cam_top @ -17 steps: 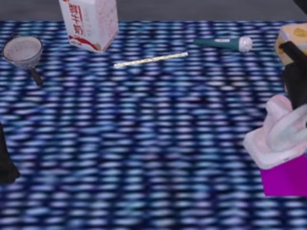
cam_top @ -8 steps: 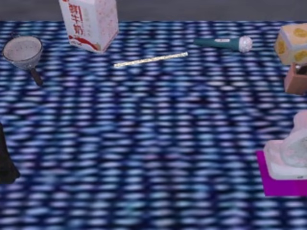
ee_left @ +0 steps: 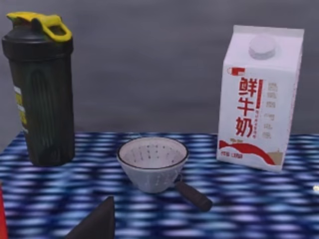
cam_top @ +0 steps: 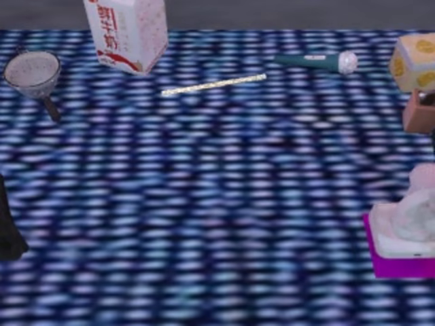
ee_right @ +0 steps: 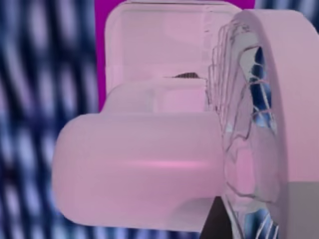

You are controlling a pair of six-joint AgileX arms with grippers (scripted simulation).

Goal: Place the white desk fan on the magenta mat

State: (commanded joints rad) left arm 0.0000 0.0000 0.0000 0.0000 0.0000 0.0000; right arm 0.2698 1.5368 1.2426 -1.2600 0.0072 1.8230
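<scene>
Fan (cam_top: 408, 227) is held with its square base just above the mat (cam_top: 401, 266) at the right edge of the desk, its round head reaching out of the top view. The base covers most of the mat; a magenta strip shows along its left side and a wider one along the near side, so the base seems to be toward the mat's far side rather than centred.

In the right wrist view the fan (ee_right: 149, 164) fills the picture at close range: the stubby motor housing points toward the camera's side, with the grille beside it and the mat (ee_right: 102, 50) showing past the base. My right arm is therefore the near one, directly over the fan, with the housing's long axis lying level across its view. A dark sliver at the lower edge may be one of its fingers, but I cannot make out just how they hold the fan.

My left arm (cam_top: 8, 231) is parked at the desk's left edge, well apart. Its fingers cannot be made out either.

Judging by this, the placing is not done yet; what is left is to lower the fan onto the mat, let go and lift clear without tipping the head.
</scene>
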